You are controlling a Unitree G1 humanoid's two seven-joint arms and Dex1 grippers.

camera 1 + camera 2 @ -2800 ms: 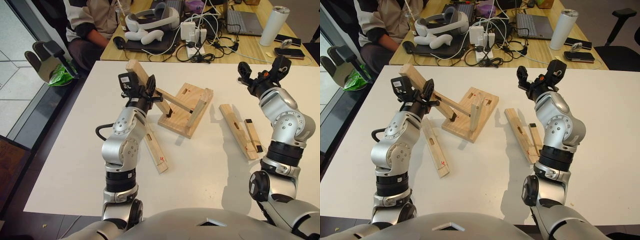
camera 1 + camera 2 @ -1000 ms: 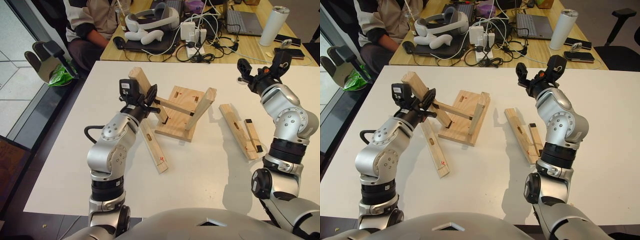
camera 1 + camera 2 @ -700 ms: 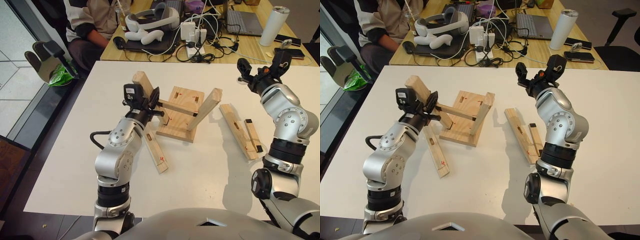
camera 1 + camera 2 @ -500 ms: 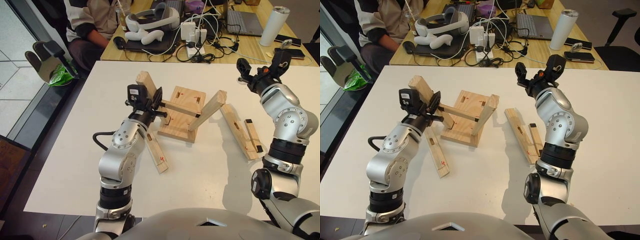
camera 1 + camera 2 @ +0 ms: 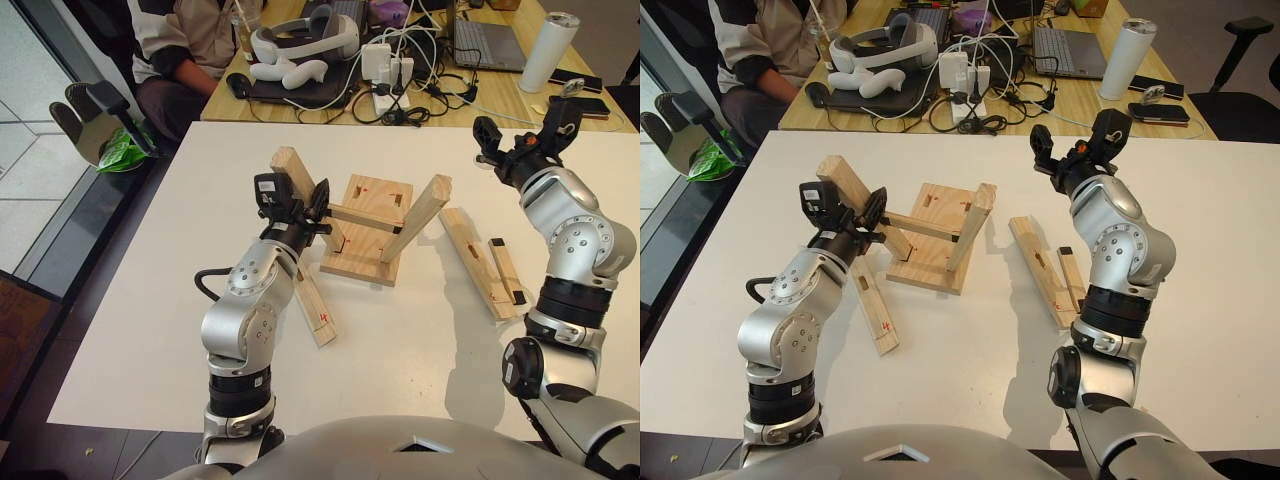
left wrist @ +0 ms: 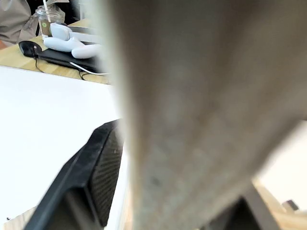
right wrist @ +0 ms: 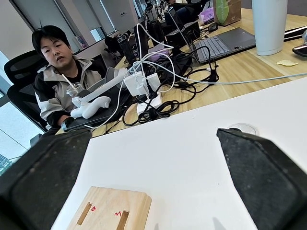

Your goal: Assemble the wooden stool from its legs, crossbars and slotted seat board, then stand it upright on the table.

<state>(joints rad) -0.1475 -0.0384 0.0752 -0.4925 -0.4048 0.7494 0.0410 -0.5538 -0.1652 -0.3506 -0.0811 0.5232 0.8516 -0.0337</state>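
Note:
The slotted seat board (image 5: 355,262) lies flat at the table's middle. Over it stands a frame of two wooden legs joined by a crossbar (image 5: 362,216). My left gripper (image 5: 314,203) is shut on the frame's left leg (image 5: 293,170), which looms close in the left wrist view as wood (image 6: 192,96) beside a black finger pad (image 6: 100,177). The frame's right leg (image 5: 418,213) leans over the board's right side. A loose leg (image 5: 312,305) lies left of the board. Another leg (image 5: 468,255) and a short crossbar (image 5: 506,270) lie to its right. My right gripper (image 5: 520,138) is open, raised over the table's far right.
Behind the white table stands a wooden desk with a headset (image 5: 300,40), cables and chargers (image 5: 395,80), a laptop (image 5: 485,40), a white tumbler (image 5: 548,50) and phones (image 5: 578,100). A person sits at its left end. The table's near half is bare white.
My left gripper has pulled the leg frame right and back toward me, turning it counterclockwise together with the seat board. The right arm has barely shifted.

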